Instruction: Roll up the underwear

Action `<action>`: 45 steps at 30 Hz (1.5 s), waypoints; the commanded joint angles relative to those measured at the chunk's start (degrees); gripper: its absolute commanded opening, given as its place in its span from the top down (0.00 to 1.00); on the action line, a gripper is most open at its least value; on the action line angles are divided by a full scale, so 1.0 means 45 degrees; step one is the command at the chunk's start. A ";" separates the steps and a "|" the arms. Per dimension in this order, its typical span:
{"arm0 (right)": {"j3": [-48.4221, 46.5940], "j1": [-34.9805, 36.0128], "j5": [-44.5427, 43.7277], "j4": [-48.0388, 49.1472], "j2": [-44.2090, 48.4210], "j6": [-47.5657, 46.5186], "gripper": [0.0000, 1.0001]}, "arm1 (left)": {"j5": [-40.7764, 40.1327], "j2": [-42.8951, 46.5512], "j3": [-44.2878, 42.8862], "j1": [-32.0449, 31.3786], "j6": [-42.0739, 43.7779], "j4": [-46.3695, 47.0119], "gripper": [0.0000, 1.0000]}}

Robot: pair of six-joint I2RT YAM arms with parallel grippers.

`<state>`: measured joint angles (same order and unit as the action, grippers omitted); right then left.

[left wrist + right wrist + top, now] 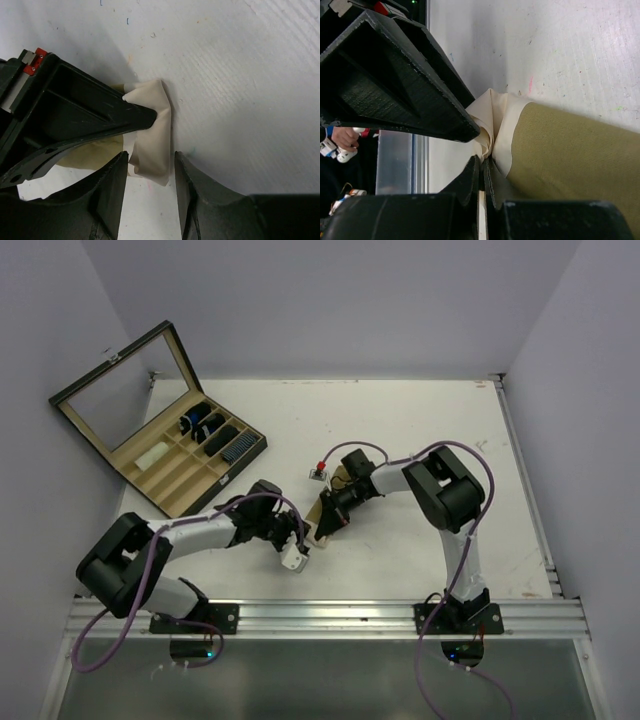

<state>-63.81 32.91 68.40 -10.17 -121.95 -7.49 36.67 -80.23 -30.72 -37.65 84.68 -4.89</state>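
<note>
While pinching the underwear [560, 150], right gripper [482, 160] just beside left gripper [150, 160], spread astride the cloth; compartment box [225, 480] well apart.

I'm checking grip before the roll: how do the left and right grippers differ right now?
The left gripper has jaws apart, straddling the cream edge of the underwear; the right gripper is shut, pinching it. The left gripper reaches in from the left, the right gripper from the right. Both meet at the same end of the underwear.

Olive underwear [570, 155] with crumpled cream waistband
</note>
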 commanded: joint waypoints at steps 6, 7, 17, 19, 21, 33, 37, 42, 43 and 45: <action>-0.0058 -0.0066 -0.1313 -0.0786 -0.0654 -0.0426 0.97 | -0.0491 -0.1388 -0.1199 -0.0383 0.1142 -0.0122 0.60; -0.0058 -0.0066 -0.1314 -0.0767 -0.0654 -0.0426 0.97 | -0.0588 -0.1545 -0.1471 -0.0403 0.1258 -0.0357 0.61; -0.1638 -0.0981 -0.1977 -0.3163 0.0359 -0.0367 0.66 | -0.1837 -0.2758 -0.3172 -0.0930 0.0032 -0.4281 1.00; -0.2341 -0.1469 -0.2249 -0.4216 0.0614 -0.0368 0.63 | -0.2229 -0.2953 -0.3232 -0.1125 -0.0866 -0.4694 1.00; -0.3080 -0.1803 -0.2407 -0.4962 0.0946 -0.0523 0.62 | -0.2366 -0.3128 -0.3271 -0.1223 -0.1917 -0.5122 1.00; -0.3167 -0.3738 -0.3501 -0.6860 0.3444 -0.2630 0.61 | -0.0301 -0.6499 -0.5806 -0.0931 -0.6374 -0.8302 1.00; -0.2579 -0.3894 -0.4028 -0.7170 0.5297 -0.3861 0.61 | 0.0873 -0.8418 -0.7584 0.0101 -0.6963 -0.9635 1.00; -0.2304 -0.3856 -0.4283 -0.8556 0.6805 -0.6457 0.61 | 0.1616 -1.0858 -0.9712 0.1099 -0.7177 -1.1530 1.00; -0.2304 -0.3778 -0.4147 -0.9062 0.6962 -0.6867 0.62 | 0.1637 -1.1134 -0.9968 0.1371 -0.7178 -1.1706 1.00; -0.2052 -0.3447 -0.4340 -0.9184 0.7450 -0.7456 0.62 | 0.1618 -1.1663 -1.0417 0.1510 -0.7410 -1.1961 1.00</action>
<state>-74.59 15.97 49.98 -46.35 -91.74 -31.99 56.47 -123.28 -79.66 -31.57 52.29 -51.40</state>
